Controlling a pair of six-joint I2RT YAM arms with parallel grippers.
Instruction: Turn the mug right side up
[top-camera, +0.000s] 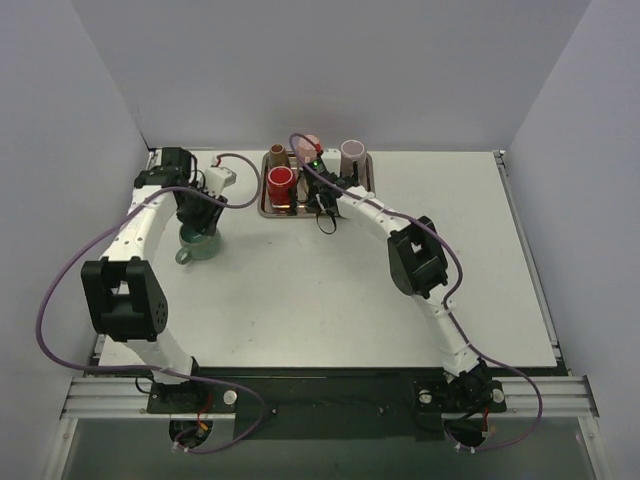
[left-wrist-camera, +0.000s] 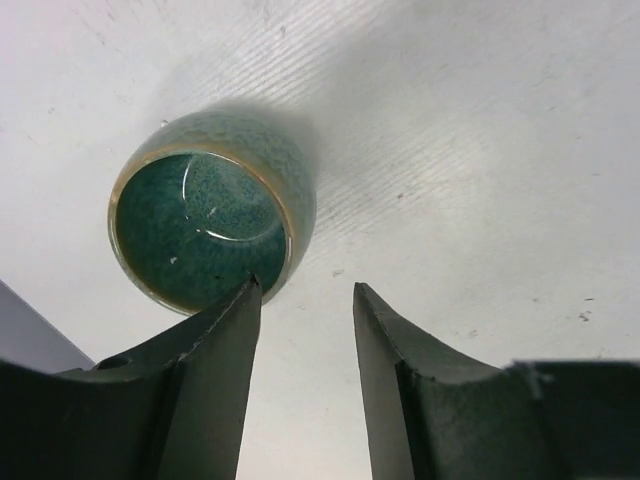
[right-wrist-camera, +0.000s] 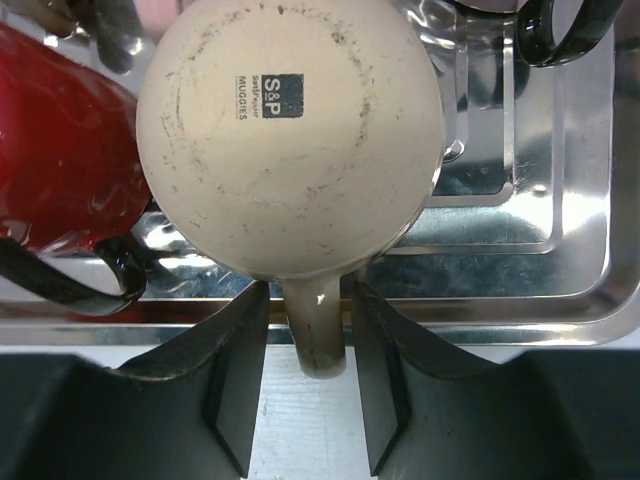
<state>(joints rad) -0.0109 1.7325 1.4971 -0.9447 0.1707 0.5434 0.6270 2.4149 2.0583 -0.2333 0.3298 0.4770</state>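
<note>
A cream mug (right-wrist-camera: 290, 130) stands upside down in a metal tray (right-wrist-camera: 580, 260), its stamped base facing the right wrist camera. Its handle (right-wrist-camera: 318, 335) points over the tray's near rim. My right gripper (right-wrist-camera: 308, 285) straddles that handle, one finger on each side with a thin gap on both. In the top view the right gripper (top-camera: 322, 185) covers this mug. A green mug (left-wrist-camera: 200, 230) stands right side up on the table at the left (top-camera: 197, 245). My left gripper (left-wrist-camera: 305, 285) is open and empty just beside it, one fingertip near its rim.
The tray (top-camera: 295, 212) sits at the back centre of the table. It holds a red mug (top-camera: 281, 182) close to the left of the cream one (right-wrist-camera: 60, 160), a brown mug (top-camera: 277, 157) and a mauve mug (top-camera: 352, 152). A black handle (right-wrist-camera: 560, 30) shows at the tray's far right.
</note>
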